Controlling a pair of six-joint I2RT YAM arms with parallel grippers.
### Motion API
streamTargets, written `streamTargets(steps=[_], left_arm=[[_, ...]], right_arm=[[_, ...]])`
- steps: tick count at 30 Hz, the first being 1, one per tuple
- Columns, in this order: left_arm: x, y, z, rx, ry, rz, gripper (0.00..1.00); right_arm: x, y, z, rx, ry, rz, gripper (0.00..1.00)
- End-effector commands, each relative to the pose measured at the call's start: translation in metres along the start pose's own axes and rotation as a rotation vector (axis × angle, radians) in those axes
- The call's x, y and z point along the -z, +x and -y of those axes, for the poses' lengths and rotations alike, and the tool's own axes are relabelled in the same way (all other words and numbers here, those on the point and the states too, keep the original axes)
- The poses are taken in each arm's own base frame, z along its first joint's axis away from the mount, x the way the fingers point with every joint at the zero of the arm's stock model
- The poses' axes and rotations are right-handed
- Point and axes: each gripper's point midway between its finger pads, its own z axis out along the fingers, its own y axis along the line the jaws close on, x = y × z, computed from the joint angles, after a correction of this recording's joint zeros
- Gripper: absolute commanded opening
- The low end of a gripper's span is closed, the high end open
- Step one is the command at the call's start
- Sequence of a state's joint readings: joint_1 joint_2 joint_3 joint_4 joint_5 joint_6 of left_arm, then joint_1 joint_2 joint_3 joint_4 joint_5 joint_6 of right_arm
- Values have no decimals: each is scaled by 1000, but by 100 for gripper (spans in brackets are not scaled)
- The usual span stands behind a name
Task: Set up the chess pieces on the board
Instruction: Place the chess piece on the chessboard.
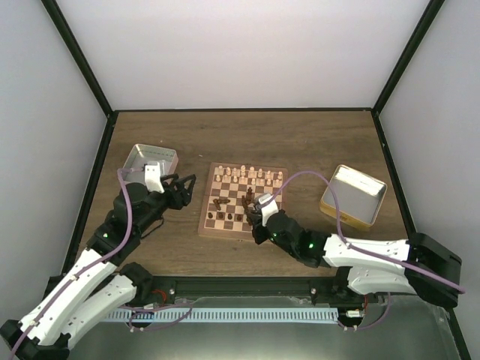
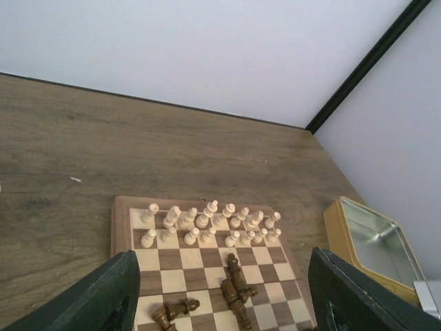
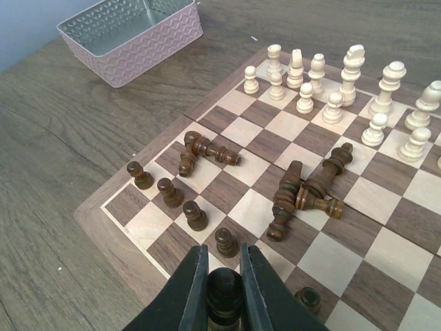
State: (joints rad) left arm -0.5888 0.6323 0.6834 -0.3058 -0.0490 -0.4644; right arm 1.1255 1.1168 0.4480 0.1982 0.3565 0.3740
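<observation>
Pale cream chessmen [image 3: 351, 69] stand ranked along the far side of the square checkered wooden board [image 3: 93, 214] mid-bench, dark brown chessmen [image 3: 286, 200] mostly lie toppled; right tool [image 3: 224, 276] grips one, left tool [image 1: 186, 189] hangs released.

No readable text, labels or numbers anywhere.

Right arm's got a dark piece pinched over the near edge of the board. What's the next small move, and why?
Probably ease the right gripper straight down, stand its dark piece on the next square past the four upright dark pawns, then open. The piece hangs near that row's end over the board, and the fallen dark pieces mid-board lie clear of it.
</observation>
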Motion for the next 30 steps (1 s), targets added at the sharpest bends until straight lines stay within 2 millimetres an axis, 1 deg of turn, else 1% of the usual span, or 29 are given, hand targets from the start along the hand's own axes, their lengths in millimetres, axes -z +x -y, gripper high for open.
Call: streamTargets(steps=[1,5,9,12,16,25,30], left_arm=[[-4,-9,-5,12,-13,82,69],[-5,-8,-6,6,-9,102,69],[-7,-6,-9,-4,-21,97,70],[-10,-1,-11,-6,-28,79,70],[-12,4,-13,-4,-30,67,70],[-14,8,-16,-7,-37,60,70],[-15,9,-17,-9,-40,58,70]], right_arm=[[-4,-3,-2,-26,-6,54,13],[-12,7,-7,-16,-30,43,13],[-21,19,-7,-4,-25,14,14],[-25,21,-9,1,-27,6,14],[-28,25,-8,3,-24,-3,16],[-34,37,-3,31,4,-32,19],[-32,39,-2,32,7,-41,19]])
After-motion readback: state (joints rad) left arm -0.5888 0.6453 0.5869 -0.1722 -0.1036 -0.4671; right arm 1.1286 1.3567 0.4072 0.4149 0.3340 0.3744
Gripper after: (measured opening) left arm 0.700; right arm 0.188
